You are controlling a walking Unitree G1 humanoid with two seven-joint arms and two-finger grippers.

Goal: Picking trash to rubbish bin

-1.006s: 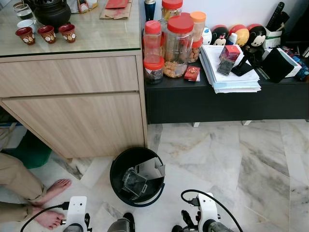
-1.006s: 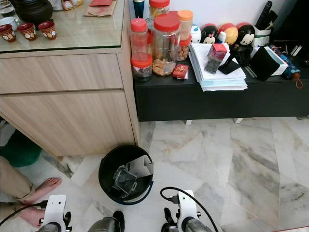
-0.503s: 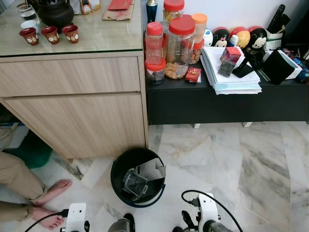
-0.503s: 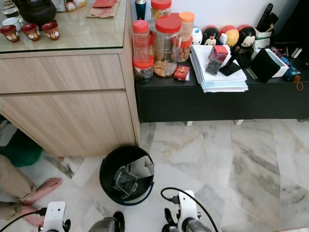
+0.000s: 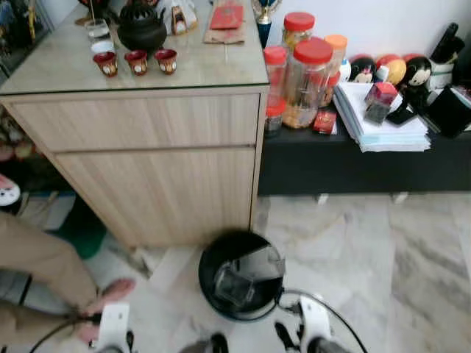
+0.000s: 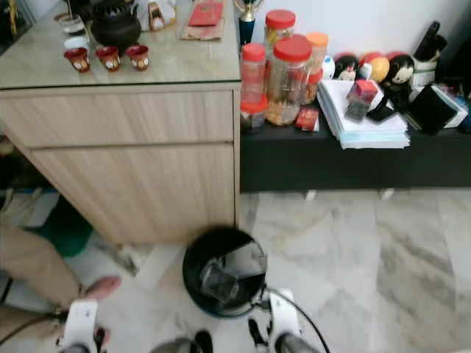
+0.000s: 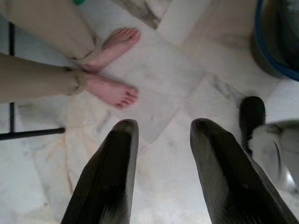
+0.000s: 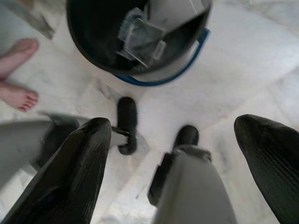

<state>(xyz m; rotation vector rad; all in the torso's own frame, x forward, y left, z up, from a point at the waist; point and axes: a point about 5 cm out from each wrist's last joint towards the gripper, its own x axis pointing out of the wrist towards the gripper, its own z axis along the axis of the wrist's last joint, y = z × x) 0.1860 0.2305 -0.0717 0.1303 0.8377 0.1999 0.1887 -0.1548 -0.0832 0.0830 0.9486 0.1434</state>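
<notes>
Marble floor beside a wooden cabinet.
A pale wood cabinet (image 5: 154, 147) with a glass top stands on the grey-veined marble floor (image 5: 383, 257); a low black shelf (image 5: 360, 165) adjoins it under a white wall (image 5: 397, 26).

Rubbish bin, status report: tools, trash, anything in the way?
Both tools open, empty: left tool, right tool, high over the floor. Rubbish bin by the cabinet, trash inside. Person's feet near left tool.
</notes>
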